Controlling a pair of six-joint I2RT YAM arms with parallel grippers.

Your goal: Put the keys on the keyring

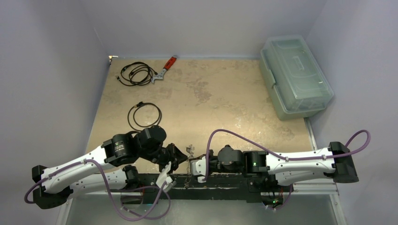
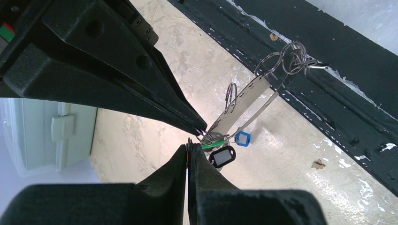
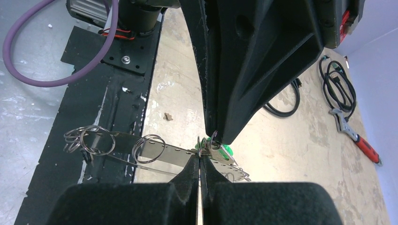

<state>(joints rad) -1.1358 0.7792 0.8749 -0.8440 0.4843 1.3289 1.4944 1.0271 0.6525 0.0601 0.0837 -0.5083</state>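
I have both arms drawn in over the near edge of the tan table (image 1: 211, 93), facing each other, with the keyring (image 2: 248, 96) held up between them. It is a long grey metal loop, one side a flat perforated strip and the other a thin wire. It hangs clear of the table surface and runs out over the black base plate (image 2: 338, 89) the arms are bolted to. Several larger wire split rings (image 2: 268, 64) sit along it.

The left tool (image 2: 190, 139) is pinched narrow on the keyring's near end, where small rings bunch up. I cannot tell whether it has the strip itself or one of those rings.

The right tool (image 3: 202, 152) is also closed tight, and the strip crosses right at its fingertips.

The keys (image 2: 222, 156) hang in a cluster at that same pinched end. The dark tag with a white insert (image 2: 222, 156) is lowest, the blue tag (image 2: 242, 138) is just beside it, and the green tag (image 2: 208, 146) is tucked against the left tool's tips.

Well apart, at the far side of the table, lie a red-handled wrench (image 1: 165, 69) and a coiled black cable (image 1: 136, 73). A second black cable (image 1: 144, 116) lies nearer the left arm. A clear lidded plastic box (image 1: 295, 77) stands at the far right.
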